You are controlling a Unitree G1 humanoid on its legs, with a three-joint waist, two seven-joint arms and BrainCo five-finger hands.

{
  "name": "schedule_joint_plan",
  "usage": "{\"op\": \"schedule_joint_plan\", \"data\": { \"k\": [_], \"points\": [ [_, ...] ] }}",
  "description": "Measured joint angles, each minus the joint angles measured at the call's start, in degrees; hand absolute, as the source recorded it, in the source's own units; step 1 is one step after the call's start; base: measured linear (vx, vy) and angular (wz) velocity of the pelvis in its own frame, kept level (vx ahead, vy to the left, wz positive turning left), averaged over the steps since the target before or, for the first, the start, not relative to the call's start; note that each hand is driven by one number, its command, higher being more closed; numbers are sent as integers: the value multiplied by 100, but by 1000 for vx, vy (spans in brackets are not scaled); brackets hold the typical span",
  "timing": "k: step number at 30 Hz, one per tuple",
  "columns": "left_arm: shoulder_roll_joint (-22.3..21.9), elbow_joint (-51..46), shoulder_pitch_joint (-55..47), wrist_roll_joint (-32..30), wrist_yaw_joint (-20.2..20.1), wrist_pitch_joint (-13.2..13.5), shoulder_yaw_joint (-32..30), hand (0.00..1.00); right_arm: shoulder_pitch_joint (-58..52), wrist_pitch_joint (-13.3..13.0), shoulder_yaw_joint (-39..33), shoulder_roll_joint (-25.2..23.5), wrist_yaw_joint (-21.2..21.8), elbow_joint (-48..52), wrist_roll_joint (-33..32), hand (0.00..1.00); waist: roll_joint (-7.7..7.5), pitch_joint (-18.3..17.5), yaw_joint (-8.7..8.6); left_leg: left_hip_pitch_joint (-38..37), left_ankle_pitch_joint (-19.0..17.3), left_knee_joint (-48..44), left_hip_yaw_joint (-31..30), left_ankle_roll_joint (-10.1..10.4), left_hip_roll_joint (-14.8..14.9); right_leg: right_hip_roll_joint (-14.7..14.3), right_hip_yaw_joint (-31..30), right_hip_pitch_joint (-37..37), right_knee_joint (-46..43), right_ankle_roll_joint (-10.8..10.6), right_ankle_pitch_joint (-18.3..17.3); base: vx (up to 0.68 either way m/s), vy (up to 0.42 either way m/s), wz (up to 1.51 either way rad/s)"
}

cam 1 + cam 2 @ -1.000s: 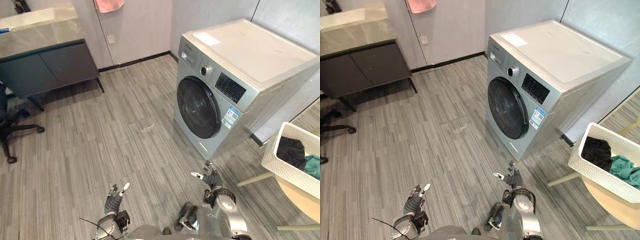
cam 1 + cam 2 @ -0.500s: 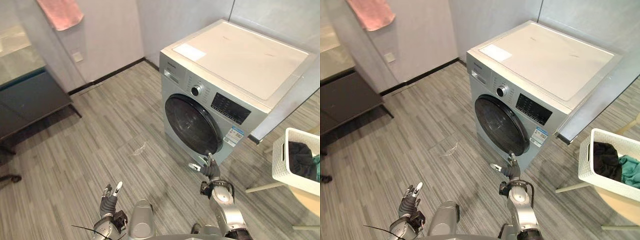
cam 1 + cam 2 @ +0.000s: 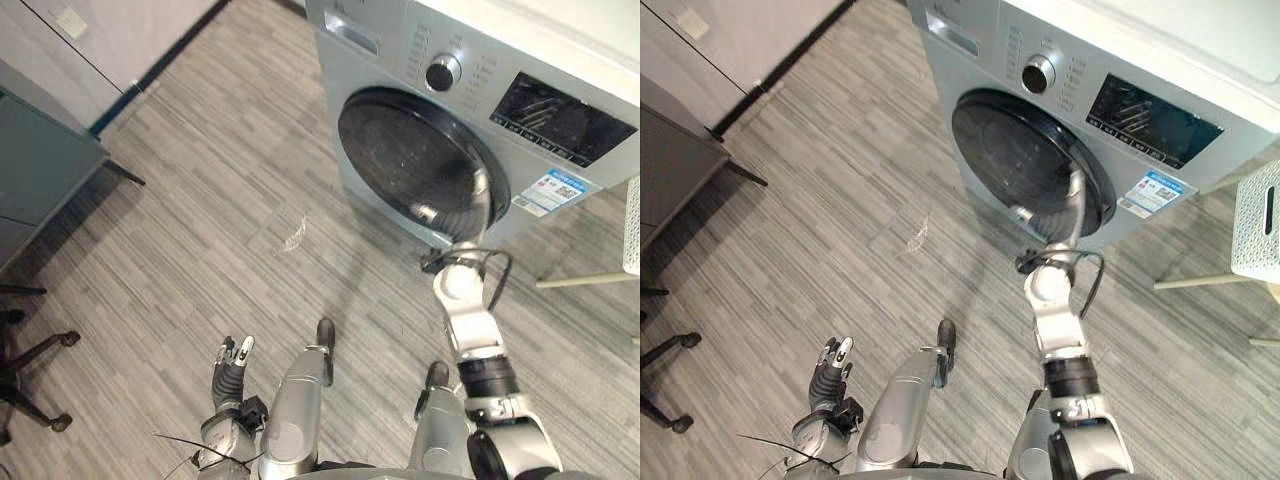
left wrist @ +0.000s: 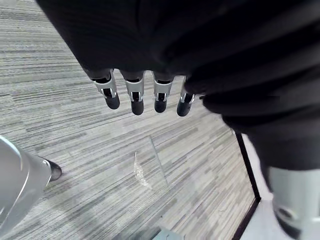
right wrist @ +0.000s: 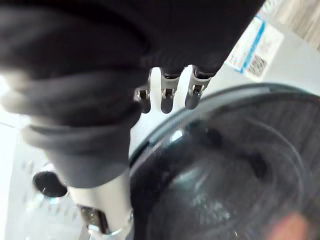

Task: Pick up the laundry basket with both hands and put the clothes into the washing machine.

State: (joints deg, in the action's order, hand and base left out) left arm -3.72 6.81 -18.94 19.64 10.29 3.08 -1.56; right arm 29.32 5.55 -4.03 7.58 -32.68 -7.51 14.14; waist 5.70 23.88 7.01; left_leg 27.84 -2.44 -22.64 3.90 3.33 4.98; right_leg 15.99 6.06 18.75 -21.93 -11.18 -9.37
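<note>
The silver washing machine (image 3: 385, 50) stands at the upper right, its round dark glass door (image 3: 405, 160) closed. My right hand (image 3: 480, 205) reaches up to the door's right rim, and its straight fingers (image 5: 167, 95) lie against the edge of the glass. Held clear of the floor at the lower left, my left hand (image 3: 232, 362) is idle, and its fingers (image 4: 135, 97) are straight over bare floor. A white perforated laundry basket (image 3: 1252, 235) shows at the right edge on a pale-legged stand; its contents are out of sight.
A dark cabinet (image 3: 40, 165) stands at the left, with an office chair base (image 3: 35, 365) below it. A small pale scrap (image 3: 295, 235) lies on the grey plank floor in front of the machine. A wall with a dark baseboard runs along the upper left.
The camera has moved closer and tipped down, so the machine looms larger. My right hand has moved forward to the door's right rim. The left hand stays low.
</note>
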Motion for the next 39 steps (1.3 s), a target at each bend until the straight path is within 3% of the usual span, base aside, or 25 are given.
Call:
{"op": "schedule_joint_plan", "data": {
  "k": [6,10,15,18,21,22,23,26,29,34,39],
  "points": [
    [-31,287,565,1,144,63,16,0,499,274,-796,189,-827,11,0,0,-14,183,3,56,59,202,8,-11,-22,10,27,134,13,1,1,80,-31,1],
    [-35,336,792,0,237,63,38,0,533,426,-975,191,-1103,298,-3,0,-9,313,-1,60,221,462,-107,29,-51,11,175,150,42,13,7,18,-36,15],
    [-33,463,907,1,246,62,42,0,749,620,-1206,264,-1227,341,-6,0,-6,371,-5,101,387,677,-236,34,-99,22,310,164,115,46,30,2,-14,14],
    [-27,461,914,73,245,70,126,0,842,630,-1164,470,-1001,170,-60,0,-6,371,-4,178,473,742,-261,29,-93,2,324,268,118,89,119,-22,0,1],
    [-27,447,1025,225,232,69,117,0,990,450,-856,985,-381,-343,-729,0,-6,372,-17,229,584,895,-266,39,-87,-29,317,333,239,107,227,-80,6,-2],
    [-27,435,1078,230,194,54,100,0,1158,347,-566,1448,302,-771,-1526,0,-7,372,-6,285,642,963,-295,77,-79,-57,321,387,275,110,266,-92,4,3],
    [-27,435,1097,232,163,45,94,0,1258,325,-418,1677,623,-967,-1915,0,-7,372,-14,312,697,1022,-314,67,-71,-75,330,417,310,112,297,-114,2,2],
    [-25,458,1091,222,-185,-94,87,0,1637,26,418,2673,2176,-1481,-3446,0,-77,454,-29,349,935,1268,-356,112,38,-210,347,532,382,176,403,-108,-38,-6],
    [-7,513,1092,229,-430,-162,161,0,1853,-36,1502,3357,3135,-1622,-4129,0,-102,468,-24,270,1116,1497,-407,167,122,-332,403,549,382,210,428,-51,-62,-4],
    [100,742,1112,352,-584,-151,428,0,1828,-193,2919,3553,4376,-1591,-4925,0,-119,461,6,-24,1476,2052,-526,229,262,-493,496,496,335,301,403,13,-99,2],
    [265,728,1201,513,-741,-54,847,0,1474,10,3611,3304,4854,-1950,-5584,0,-115,458,117,-56,1543,2156,-702,289,279,-528,647,437,302,359,360,18,-67,12]
  ]
}}
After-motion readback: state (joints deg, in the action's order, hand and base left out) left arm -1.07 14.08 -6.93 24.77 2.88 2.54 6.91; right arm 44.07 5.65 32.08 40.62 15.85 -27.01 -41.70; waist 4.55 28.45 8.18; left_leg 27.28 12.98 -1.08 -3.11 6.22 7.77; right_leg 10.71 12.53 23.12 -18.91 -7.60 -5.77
